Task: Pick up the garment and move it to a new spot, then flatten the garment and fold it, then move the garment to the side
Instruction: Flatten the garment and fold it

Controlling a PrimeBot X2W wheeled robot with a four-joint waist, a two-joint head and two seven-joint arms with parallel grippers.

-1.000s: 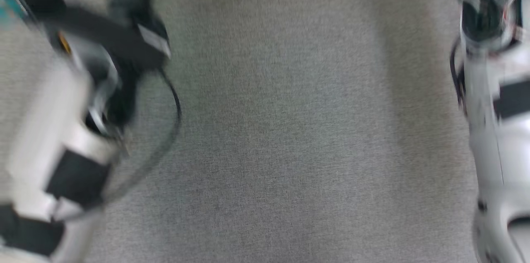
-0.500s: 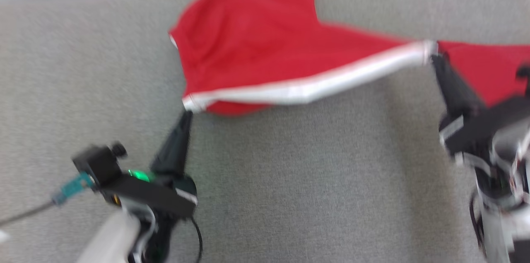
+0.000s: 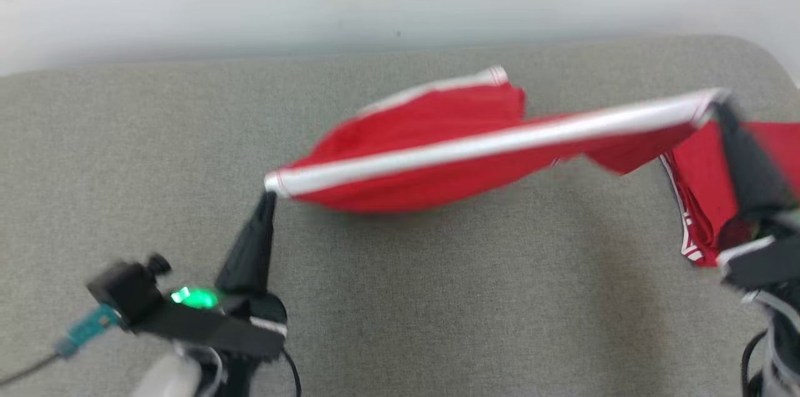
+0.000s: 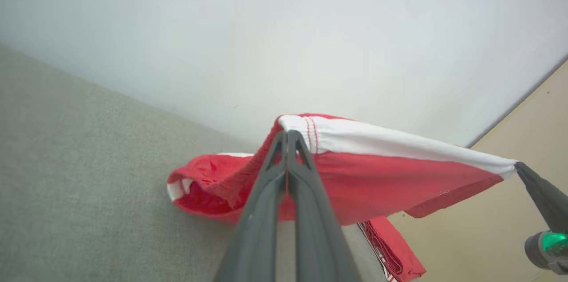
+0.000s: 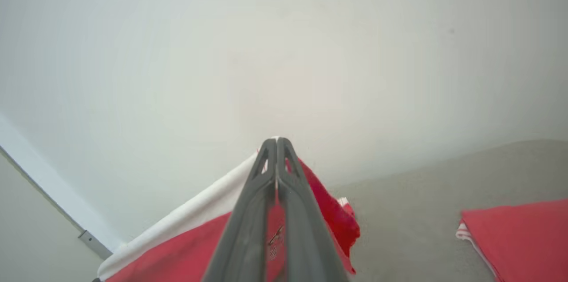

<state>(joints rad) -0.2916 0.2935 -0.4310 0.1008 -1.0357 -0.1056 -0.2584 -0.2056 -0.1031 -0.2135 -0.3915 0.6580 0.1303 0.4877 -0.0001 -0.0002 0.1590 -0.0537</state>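
My left claw (image 3: 267, 197) and right claw (image 3: 717, 110) are each pinched shut on 1 end of the white side stripe. The garment (image 3: 425, 187) hangs between them, lifted over the grey surface (image 3: 437, 309). 0.5 s ago the stripe kinked mid-span. Now it runs straight, so I judge the carry nearly done and the lay-down next. Past my left tips, that wrist's view shows the gathered waist end. My right wrist's view shows a 2nd red piece (image 5: 519, 237) lying right of that claw.

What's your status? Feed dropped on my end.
Left gripper, right gripper: jaws shut on white side stripe ends. Garment stretched between, far part on grey surface. Second red cloth near right gripper.
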